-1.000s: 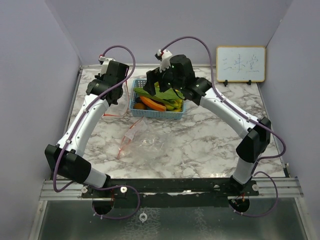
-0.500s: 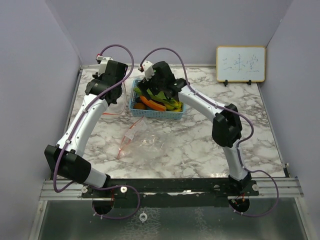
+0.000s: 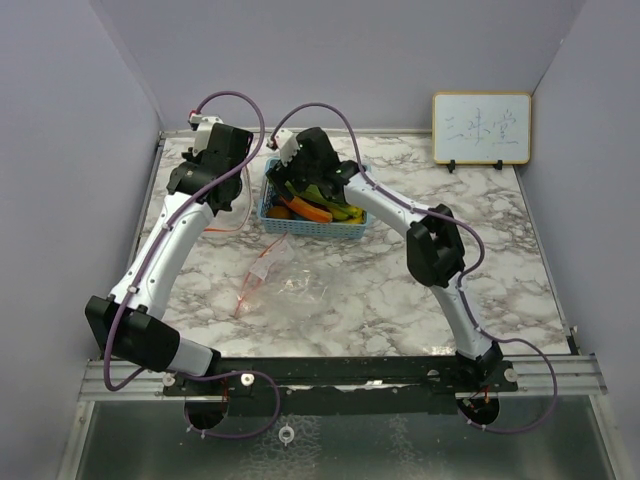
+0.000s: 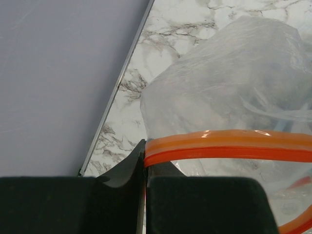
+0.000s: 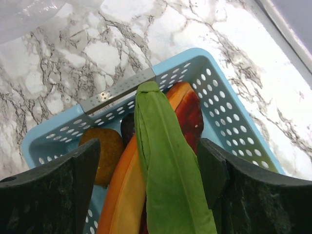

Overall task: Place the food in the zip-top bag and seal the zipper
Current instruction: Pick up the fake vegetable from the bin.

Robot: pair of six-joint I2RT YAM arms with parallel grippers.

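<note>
The blue mesh basket (image 3: 312, 227) holds the food: a long green leafy vegetable (image 5: 165, 175), an orange carrot (image 5: 122, 195), a brown round fruit (image 5: 105, 151), a dark purple eggplant (image 5: 127, 127) and yellow bananas (image 3: 346, 212). My right gripper (image 5: 148, 146) is open over the basket (image 5: 229, 112), with one finger on each side of the green vegetable. It shows at the basket's left part in the top view (image 3: 298, 182). My left gripper (image 4: 145, 152) is shut on the orange zipper strip (image 4: 229, 144) of the clear zip-top bag (image 4: 229, 83). The bag (image 3: 288, 278) is left of the basket.
A small whiteboard (image 3: 481, 128) stands at the back right. The left wall and the table's metal edge (image 4: 117, 92) run close beside my left gripper. Marble tabletop (image 3: 420, 300) lies right of the basket.
My right arm has swung left and folded in, bringing its gripper down over the left part of the basket. My left arm has barely moved.
</note>
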